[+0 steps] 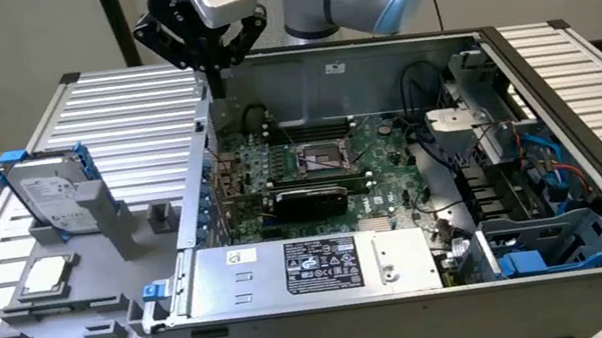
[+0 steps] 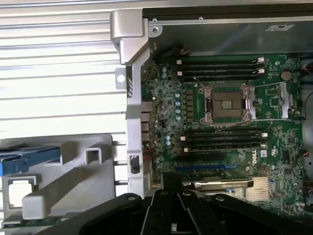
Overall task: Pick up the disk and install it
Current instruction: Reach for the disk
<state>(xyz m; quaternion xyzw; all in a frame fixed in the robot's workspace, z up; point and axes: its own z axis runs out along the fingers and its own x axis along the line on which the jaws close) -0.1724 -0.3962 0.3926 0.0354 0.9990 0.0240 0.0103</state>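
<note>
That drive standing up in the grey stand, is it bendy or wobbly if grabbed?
Probably stiff: the disk looks like a flat metal slab. That also suggests it is heavy for its size. Standing on edge in the grey stand, it might tip if nudged.

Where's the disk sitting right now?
On the exterior view's left, the disk stands on edge in the grey holder, outside the computer case and beside the small square chip. The gripper is apart from it, above the case's wall.

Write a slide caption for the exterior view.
The tool hovers over a far corner of the open computer case; the disk stands in its grey holder at the exterior view's left.
</note>
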